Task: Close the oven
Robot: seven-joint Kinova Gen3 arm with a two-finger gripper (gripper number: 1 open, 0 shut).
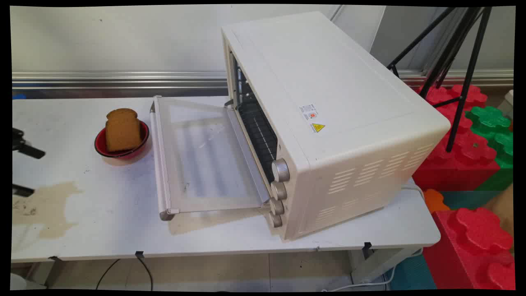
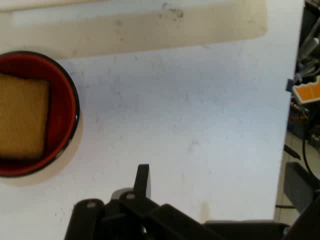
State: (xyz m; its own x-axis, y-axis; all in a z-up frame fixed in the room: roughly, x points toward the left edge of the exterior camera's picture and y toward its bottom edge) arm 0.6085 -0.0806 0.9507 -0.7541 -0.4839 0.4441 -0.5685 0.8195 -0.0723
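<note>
The slice of bread [image 1: 122, 130] stands on edge in a red bowl [image 1: 100, 146], propped by the rim so that it leans rather than lies flat. The bowl sits on the bench [image 1: 102, 222] just beside the handle [image 1: 160, 164] of the oven [image 1: 328, 102], apart from it. The oven's glass door [image 1: 205, 164] is let down level, which bares the dark rack [image 1: 257, 131] inside; its knobs [image 1: 280, 169] run down the front corner. The tool [image 2: 141, 192] hangs over bare bench near the bowl, on the door side of the oven, and touches nothing; it is wide open. A brown stain [image 1: 41, 209] marks the bench farther from the oven, while a black tripod [image 1: 460, 61] and big foam blocks [image 1: 460, 160] stand beyond the oven's far side.
</note>
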